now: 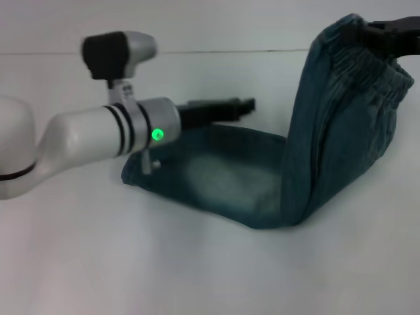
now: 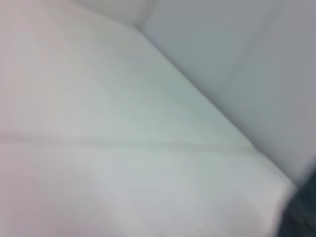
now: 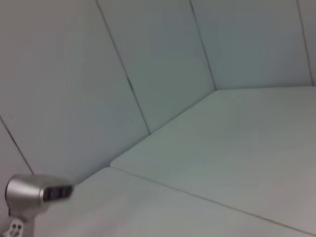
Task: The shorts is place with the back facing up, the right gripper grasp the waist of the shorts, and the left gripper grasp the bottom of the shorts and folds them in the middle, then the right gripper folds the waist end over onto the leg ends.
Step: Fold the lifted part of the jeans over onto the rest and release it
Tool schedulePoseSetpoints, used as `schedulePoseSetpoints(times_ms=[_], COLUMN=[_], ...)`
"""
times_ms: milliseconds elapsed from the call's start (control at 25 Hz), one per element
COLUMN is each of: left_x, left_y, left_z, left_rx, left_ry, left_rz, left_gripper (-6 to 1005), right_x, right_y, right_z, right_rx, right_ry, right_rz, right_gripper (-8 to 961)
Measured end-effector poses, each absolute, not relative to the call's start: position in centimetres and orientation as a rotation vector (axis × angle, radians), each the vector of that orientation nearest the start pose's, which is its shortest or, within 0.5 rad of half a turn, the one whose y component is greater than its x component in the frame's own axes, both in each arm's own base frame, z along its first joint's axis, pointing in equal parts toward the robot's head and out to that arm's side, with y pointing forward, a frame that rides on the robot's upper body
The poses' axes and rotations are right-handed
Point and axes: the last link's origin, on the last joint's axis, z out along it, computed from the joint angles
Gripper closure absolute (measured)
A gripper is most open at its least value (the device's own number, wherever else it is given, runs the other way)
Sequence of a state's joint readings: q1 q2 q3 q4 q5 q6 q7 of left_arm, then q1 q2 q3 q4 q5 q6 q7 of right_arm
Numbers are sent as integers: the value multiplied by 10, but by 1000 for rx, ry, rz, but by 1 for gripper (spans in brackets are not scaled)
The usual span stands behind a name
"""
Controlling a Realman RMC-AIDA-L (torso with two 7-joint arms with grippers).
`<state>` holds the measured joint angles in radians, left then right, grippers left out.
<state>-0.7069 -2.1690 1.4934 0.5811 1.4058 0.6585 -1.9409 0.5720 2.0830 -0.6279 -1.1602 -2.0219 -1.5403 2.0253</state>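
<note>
The right gripper (image 1: pixel 384 27) — clamped on the lifted waist (image 1: pixel 367 65) — must swing left toward the leg ends (image 1: pixel 141 172); left gripper's (image 1: pixel 246 105) jaws unreadable.

Waist (image 1: pixel 367 72) aloft in right gripper (image 1: pixel 387 29)

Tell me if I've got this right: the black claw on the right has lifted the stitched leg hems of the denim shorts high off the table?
Not quite. In the head view the right gripper holds up the waist, the ruffled elastic band, not the hems. The rest of the shorts lies on the table.
</note>
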Motion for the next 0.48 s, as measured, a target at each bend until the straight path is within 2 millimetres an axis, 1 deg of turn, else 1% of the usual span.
schedulePoseSetpoints(times_ms=[120,160,280,320,360,400,440,480], left_x=[-178,-184,-190,-193,-197,-199,-202,-204], left_y=[411,417,424,427,430,433,436,438], left_z=[-94,-84,-73,-69,-64,-61,-57,-54], left_rx=[-2259,-2191,-2110,-2079,-2048,-2026,-1995,-1975], left_ry=[-1204,-1177,-1142,-1125,-1107,-1091,-1073,-1060], left_rz=[-711,-718,-705,-694,-679,-667,-650,-638], left_gripper=[688,654,551,551,551,551,551,551], right_x=[195,190,176,171,161,155,155,145], right_y=[385,388,397,400,405,408,408,412], right_z=[89,84,68,63,50,44,44,31], right_rx=[-2472,-2485,-2530,-2546,-2579,-2596,-2596,-2627], right_ry=[868,866,861,856,855,852,852,842], right_rz=[682,670,628,612,582,568,568,539], right_gripper=[872,872,871,871,870,870,870,869])
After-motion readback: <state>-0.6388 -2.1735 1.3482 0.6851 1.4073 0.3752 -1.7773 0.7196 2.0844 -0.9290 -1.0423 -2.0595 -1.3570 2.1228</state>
